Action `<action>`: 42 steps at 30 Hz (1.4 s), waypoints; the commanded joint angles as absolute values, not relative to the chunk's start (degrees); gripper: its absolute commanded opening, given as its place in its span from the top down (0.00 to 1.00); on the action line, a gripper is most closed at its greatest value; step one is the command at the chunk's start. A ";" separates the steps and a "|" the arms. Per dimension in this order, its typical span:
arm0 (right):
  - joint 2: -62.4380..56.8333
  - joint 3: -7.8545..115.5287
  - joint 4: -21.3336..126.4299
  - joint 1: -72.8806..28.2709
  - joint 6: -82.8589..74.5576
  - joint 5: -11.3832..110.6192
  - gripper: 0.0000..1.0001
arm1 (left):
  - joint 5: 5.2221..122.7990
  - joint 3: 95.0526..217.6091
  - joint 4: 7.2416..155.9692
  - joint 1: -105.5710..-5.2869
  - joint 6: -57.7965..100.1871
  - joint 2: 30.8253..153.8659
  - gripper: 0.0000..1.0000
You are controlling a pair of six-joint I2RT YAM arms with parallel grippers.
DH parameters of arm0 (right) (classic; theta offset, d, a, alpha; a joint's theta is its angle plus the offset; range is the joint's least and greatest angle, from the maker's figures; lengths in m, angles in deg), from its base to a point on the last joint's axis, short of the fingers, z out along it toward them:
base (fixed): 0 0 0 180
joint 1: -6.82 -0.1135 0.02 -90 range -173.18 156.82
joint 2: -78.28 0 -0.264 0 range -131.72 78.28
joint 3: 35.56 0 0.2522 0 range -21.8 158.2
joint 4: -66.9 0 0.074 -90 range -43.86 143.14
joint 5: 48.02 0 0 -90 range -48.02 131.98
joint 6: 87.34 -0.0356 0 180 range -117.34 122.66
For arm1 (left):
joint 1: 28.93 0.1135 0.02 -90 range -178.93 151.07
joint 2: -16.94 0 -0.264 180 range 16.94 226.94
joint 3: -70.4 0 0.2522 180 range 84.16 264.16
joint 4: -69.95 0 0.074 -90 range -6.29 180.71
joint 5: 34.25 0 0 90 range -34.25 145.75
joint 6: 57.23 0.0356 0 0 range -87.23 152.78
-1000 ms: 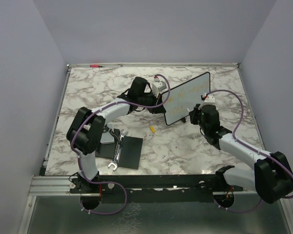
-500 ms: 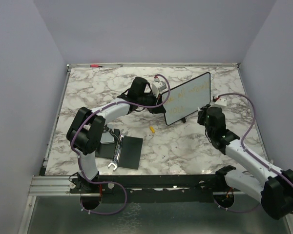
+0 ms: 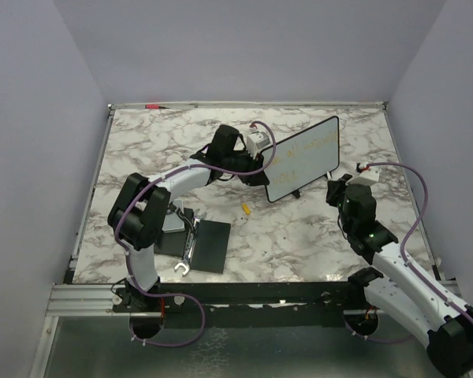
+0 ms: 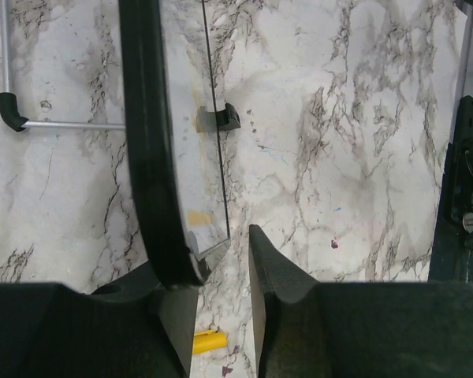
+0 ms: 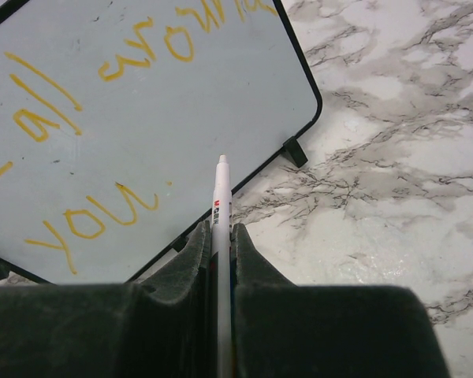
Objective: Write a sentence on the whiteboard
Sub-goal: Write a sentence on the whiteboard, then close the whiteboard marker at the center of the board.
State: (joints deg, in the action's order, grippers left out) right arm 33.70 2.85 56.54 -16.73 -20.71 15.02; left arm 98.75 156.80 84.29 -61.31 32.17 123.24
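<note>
The whiteboard [image 3: 309,161] stands propped and tilted at the back middle of the marble table. The sentence [image 3: 301,150] runs across it in yellow-orange lettering, two lines in the right wrist view [image 5: 102,213]. My left gripper [image 3: 266,162] is at the board's left edge. In the left wrist view the jaws stand apart [image 4: 223,256], and the board's black frame [image 4: 146,118] ends against the left fingertip, outside the gap. My right gripper [image 3: 335,189] is shut [image 5: 219,230] on a white marker [image 5: 221,189], whose tip is held off the board's lower right part.
A yellow marker cap [image 3: 245,209] lies on the table in front of the board and shows below my left jaws [image 4: 207,341]. A flat black pad [image 3: 211,244] and a wrench [image 3: 187,253] lie at the near left. A red pen [image 3: 152,105] lies on the back rail.
My right arm has drawn back from the board toward the near right, still holding the marker. The left arm and the board have not moved.
</note>
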 commanded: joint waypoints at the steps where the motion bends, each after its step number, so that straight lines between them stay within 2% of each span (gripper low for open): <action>1: 33.56 2.37 56.41 -16.61 -20.05 13.35 0.99 | 98.82 157.47 85.12 -61.62 32.95 121.82 0.65; 3: 33.60 2.37 56.44 -16.58 -20.19 13.33 0.99 | 98.69 157.39 85.12 -61.60 33.00 121.64 0.58; 6: 34.05 2.41 56.57 -16.59 -19.94 13.84 0.99 | 97.92 157.17 85.39 -61.59 33.01 121.04 0.41; 9: 34.52 2.63 56.57 -16.62 -19.30 15.17 0.99 | 97.26 156.98 86.77 -61.51 34.79 119.83 0.30; 14: 36.49 2.35 56.34 -16.58 -18.23 17.44 0.99 | 95.75 157.53 92.49 -61.27 38.91 117.95 0.04; 29: 41.72 5.30 49.52 -16.61 -16.92 26.94 0.99 | 88.58 142.70 95.09 -60.96 40.93 101.04 0.02; 36: 44.78 4.95 49.80 -16.56 -15.35 36.06 0.99 | 84.86 141.70 97.56 -63.82 45.63 102.63 0.06; 42: 46.86 4.58 50.05 -16.58 -13.78 37.87 0.99 | 73.04 136.90 94.87 -71.15 54.99 103.06 0.13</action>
